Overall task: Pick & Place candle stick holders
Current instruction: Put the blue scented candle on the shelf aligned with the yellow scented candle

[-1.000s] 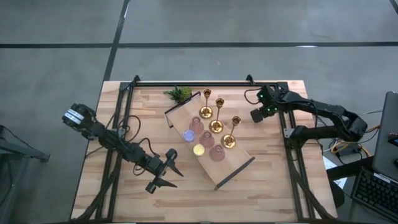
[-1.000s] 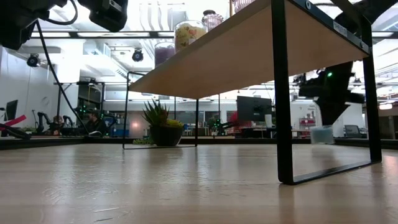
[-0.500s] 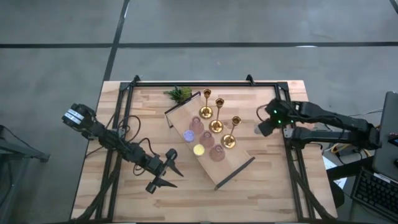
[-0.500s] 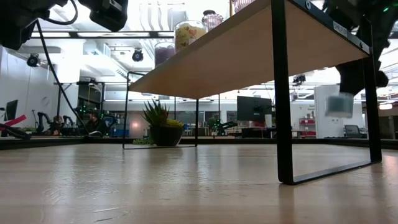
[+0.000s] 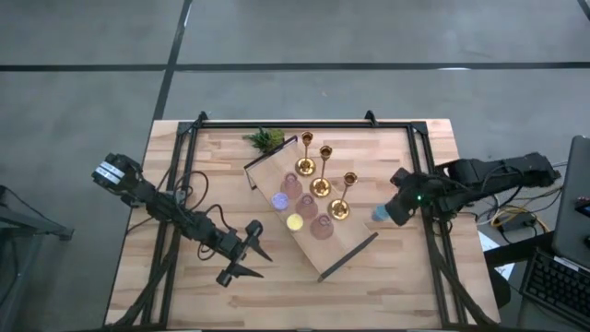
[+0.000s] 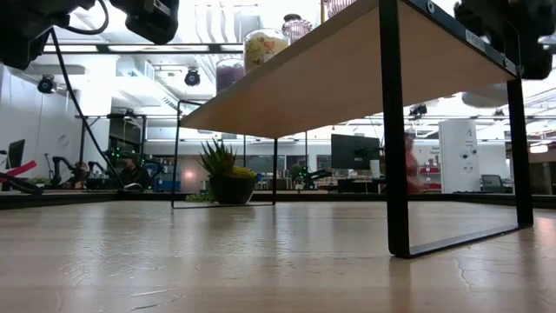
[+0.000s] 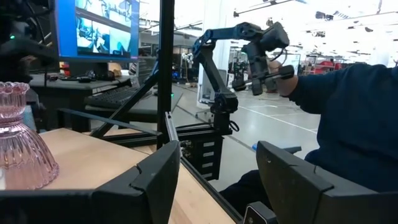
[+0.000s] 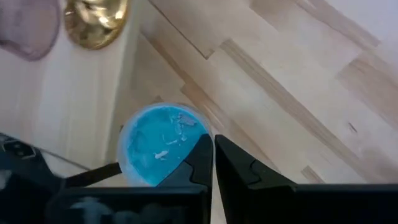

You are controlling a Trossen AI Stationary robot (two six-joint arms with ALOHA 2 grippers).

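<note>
Wooden desk (image 5: 184,166) under 2 dark arms, with a black frame along its edges. In the middle, a raised light-wood shelf (image 5: 346,238) on black legs, set slantwise, lying between the 2 grippers.

On that shelf, 3 gold candlesticks (image 5: 320,187) in a row along the side nearer the right gripper, 3 pinkish glass cups (image 5: 322,228) in a row just beside them on the side nearer the left gripper. Among the cups, a glass jar with purple filling and a glass jar with yellow filling. Green plant sprig (image 5: 265,139) near the shelf's far corner, well apart from both grippers.

Left gripper (image 5: 247,255) raised over the near left part of the desk, short of the shelf, fingers part open with nothing between them; in the left wrist view, a pink ribbed glass cup (image 7: 20,148) off to one side of those fingers and a person's blue sleeve (image 7: 348,118) beyond the desk edge.

Right gripper (image 5: 385,214) at the shelf's right edge, fingers (image 8: 199,163) pressed together at the tips. Clear jar with blue filling right at those tips, overlapped by one of them; cannot tell whether gripped. Gold candlestick base (image 8: 94,22) well beyond the tips, on the shelf top.
</note>
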